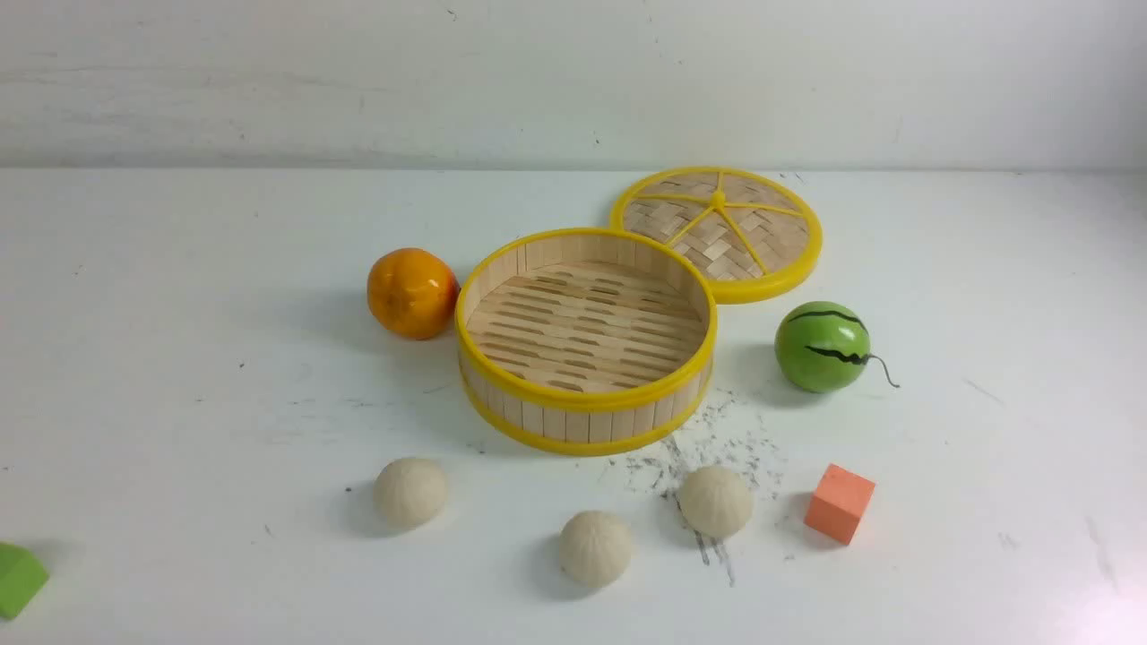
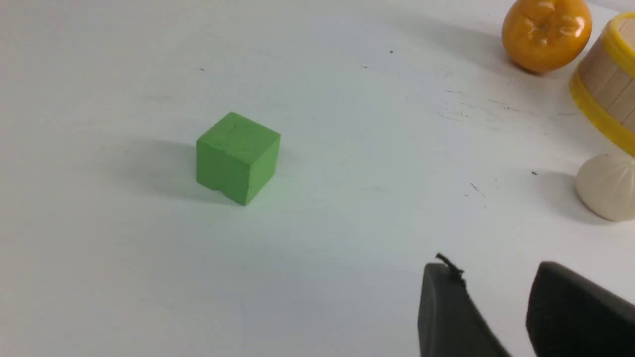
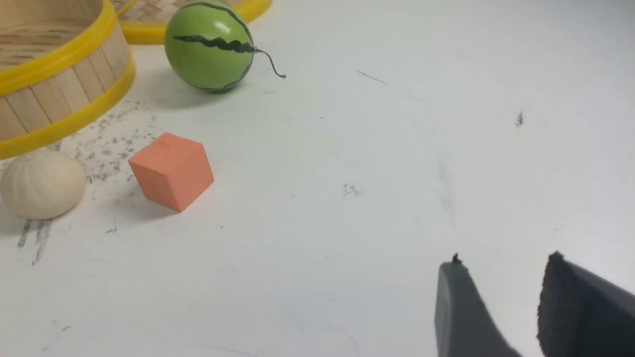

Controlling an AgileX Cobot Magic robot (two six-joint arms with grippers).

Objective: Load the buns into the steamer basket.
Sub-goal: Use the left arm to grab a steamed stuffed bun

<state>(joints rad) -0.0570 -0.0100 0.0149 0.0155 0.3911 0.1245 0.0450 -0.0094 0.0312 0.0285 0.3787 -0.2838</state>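
Three buns (image 1: 595, 547) lie on the desk (image 1: 179, 358), at 5 to 7 o'clock of the basket (image 1: 582, 421). The left claw (image 2: 496, 270) gapes empty, with the left bun (image 2: 607, 186) at its 2 o'clock. The right claw (image 3: 503, 263) gapes too, and the right bun (image 3: 42, 183) is at its 10, well apart.

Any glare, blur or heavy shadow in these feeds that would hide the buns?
Front view: soft even light, the three buns sharp, faint shadows to their left. Left wrist view: glare spots on the orange, one bun cut by the frame edge. Right wrist view: sheen on the melon, one bun clear.
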